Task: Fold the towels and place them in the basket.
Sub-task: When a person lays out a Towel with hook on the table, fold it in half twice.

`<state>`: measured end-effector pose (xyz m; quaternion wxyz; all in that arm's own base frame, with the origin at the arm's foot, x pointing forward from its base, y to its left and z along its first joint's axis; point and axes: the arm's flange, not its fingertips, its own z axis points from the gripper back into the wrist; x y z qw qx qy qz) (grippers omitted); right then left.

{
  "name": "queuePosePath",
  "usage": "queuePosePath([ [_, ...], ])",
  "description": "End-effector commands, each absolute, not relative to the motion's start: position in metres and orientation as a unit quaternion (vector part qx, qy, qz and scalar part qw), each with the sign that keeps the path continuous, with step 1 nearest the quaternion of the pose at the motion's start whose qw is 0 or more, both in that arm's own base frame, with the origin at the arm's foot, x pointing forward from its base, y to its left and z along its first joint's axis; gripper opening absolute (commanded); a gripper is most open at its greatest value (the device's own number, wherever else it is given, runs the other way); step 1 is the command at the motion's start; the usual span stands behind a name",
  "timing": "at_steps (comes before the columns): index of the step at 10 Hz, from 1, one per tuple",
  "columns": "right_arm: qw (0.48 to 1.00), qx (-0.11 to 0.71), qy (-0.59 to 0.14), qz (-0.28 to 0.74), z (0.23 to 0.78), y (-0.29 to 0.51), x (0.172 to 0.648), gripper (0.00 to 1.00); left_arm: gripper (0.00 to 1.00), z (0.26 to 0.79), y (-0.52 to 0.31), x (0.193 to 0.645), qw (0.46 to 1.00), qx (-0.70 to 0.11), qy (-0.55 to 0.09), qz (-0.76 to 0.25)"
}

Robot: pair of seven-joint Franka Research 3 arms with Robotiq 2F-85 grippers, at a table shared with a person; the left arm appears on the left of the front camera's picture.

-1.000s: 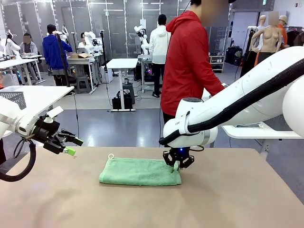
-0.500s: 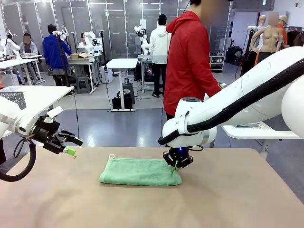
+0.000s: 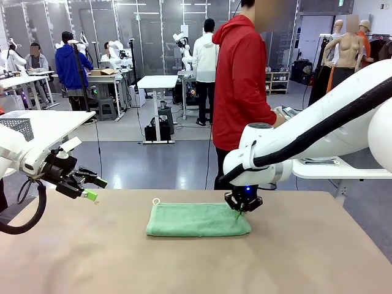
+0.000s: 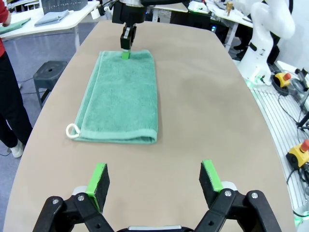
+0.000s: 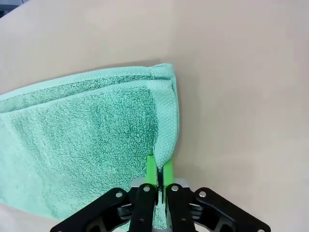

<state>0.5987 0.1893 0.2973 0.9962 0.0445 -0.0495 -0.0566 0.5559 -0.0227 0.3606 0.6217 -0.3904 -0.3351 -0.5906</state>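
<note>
Right claw (image 3: 243, 210) pinches the right end of the mint towel (image 3: 196, 219); left claw (image 3: 95, 188) hangs spread.

The folded towel lies flat near the middle of the surface (image 3: 306, 257), its long side running across, with a white loop (image 3: 156, 201) at its 10 o'clock corner. The right claw's green pads (image 5: 151, 166) are pressed together on the hem midway along the towel's right end. The left claw is at 9 o'clock in the front view, over the surface's edge, empty and well apart from the towel. A person (image 3: 242, 86) in red stands at 12 o'clock, beyond the far edge.
</note>
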Motion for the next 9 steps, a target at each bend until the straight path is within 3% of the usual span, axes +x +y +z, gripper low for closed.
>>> queuePosePath([
  [1,0.997,0.039,-0.041,-0.045,0.303,0.170,0.600,0.00,0.94,0.364,-0.023,0.555,0.624,-0.387,-0.333,-0.592],
  [6,0.996,0.051,-0.050,-0.048,0.310,0.150,0.600,0.00,0.94,0.364,-0.023,0.555,0.624,-0.387,-0.333,-0.592],
  [9,0.995,0.057,-0.074,-0.031,0.353,0.167,0.582,0.00,0.94,0.364,-0.023,0.555,0.624,-0.387,-0.333,-0.592],
])
